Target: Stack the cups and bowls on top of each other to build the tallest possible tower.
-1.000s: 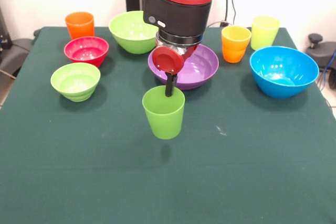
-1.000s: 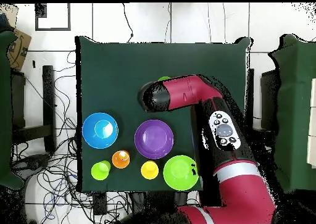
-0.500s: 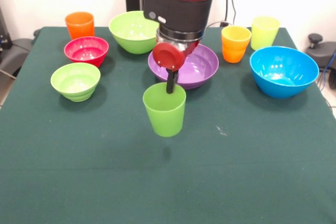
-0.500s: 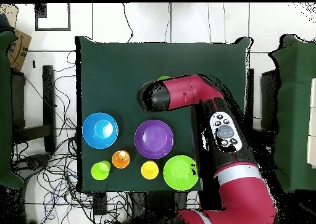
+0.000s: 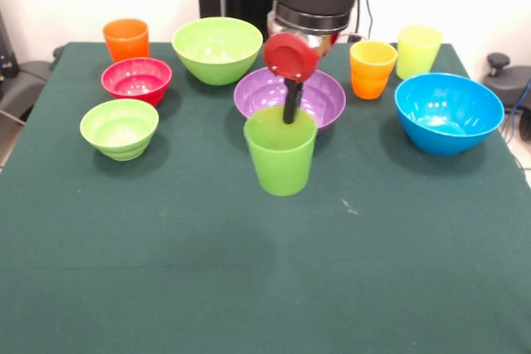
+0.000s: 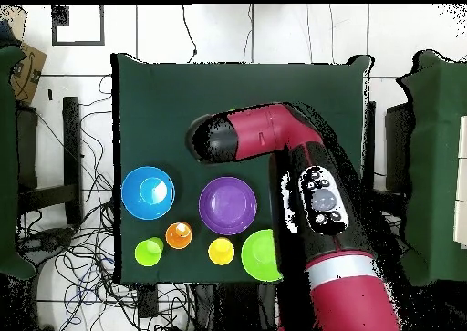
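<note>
From the front, the gripper (image 5: 289, 113) hangs over the middle of the green table (image 5: 166, 271) with one dark finger (image 5: 290, 105) reaching down inside the rim of a green cup (image 5: 280, 150); the cup is lifted clear of the cloth and upright, so the pincer is closed on the cup's wall, a hold that keeps its mouth level for setting down. It hangs just in front of the purple bowl (image 5: 323, 101), and I judge that bowl a likely base, being wide and shallow. The other pieces stand apart and unstacked, so no tower is begun: a large green bowl (image 5: 216, 49), a red bowl (image 5: 137, 80), a small green bowl (image 5: 119, 127) and an orange cup (image 5: 126, 39) on one side; an orange-yellow cup (image 5: 372, 69), a pale yellow cup (image 5: 418, 51) and a blue bowl (image 5: 449, 111) on the other. From overhead, the red arm (image 6: 274, 140) reaches across the table (image 6: 164, 99) and hides the held cup and the gripper under its dark wrist; the purple bowl (image 6: 227, 205), the blue bowl (image 6: 148, 192) and the large green bowl (image 6: 259, 254) lie near the robot's edge of the table.
</note>
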Controlling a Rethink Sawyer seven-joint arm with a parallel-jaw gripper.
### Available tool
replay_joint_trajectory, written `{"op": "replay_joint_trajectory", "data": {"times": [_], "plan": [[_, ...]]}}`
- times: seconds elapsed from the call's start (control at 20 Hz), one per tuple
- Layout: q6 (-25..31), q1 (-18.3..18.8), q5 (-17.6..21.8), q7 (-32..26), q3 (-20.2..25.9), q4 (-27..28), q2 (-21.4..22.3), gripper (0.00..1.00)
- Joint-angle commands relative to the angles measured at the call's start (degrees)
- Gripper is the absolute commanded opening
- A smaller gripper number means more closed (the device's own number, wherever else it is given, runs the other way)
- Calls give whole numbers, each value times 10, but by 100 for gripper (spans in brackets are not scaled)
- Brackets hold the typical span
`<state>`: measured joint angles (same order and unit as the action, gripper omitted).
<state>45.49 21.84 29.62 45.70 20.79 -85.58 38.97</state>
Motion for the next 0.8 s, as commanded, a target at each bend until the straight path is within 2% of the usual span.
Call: {"op": "replay_joint_trajectory", "data": {"times": [0.05,0.5,0.8], "plan": [[40,-21,25,21,-3,-7,-22,0],[12,-13,39,20,-12,-9,-32,0],[6,1,36,8,-4,-19,-30,0]]}}
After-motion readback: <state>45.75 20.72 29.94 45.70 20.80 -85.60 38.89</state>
